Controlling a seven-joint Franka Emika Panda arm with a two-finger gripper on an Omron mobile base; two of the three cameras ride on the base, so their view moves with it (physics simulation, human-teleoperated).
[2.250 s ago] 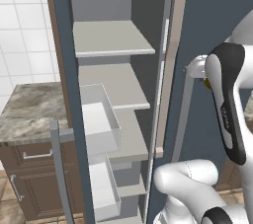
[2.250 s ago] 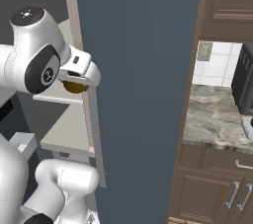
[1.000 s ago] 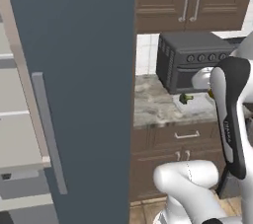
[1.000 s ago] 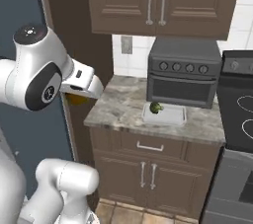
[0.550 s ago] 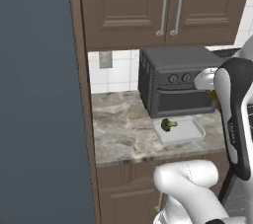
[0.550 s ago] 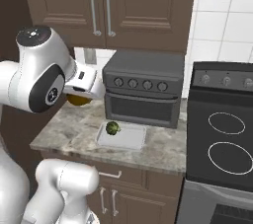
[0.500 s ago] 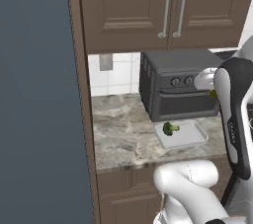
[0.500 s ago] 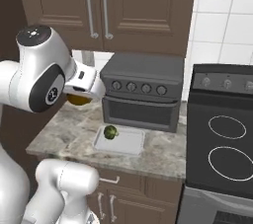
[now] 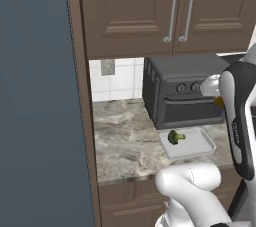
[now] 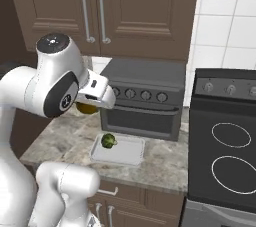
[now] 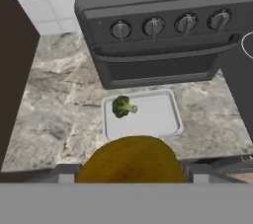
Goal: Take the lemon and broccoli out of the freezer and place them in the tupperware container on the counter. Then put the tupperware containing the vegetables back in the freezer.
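Yellow-orange, the lemon [image 11: 132, 160] is kept clamped in the tool [image 10: 88, 107], now brought from the freezer towards the tupperware container [image 11: 143, 117] near the tabletop's [image 11: 59, 109] front edge, where the broccoli [image 11: 122, 106] is already laid.

Gripper [image 11: 129, 166] clamped, arm raised

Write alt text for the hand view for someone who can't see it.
A round yellow-orange lemon sits in the claw at the bottom, in front of a shallow white translucent tupperware tray holding a dark green broccoli floret, on a marbled stone counter before a dark toaster oven.

Marbled stone counter [image 9: 125, 141], matt
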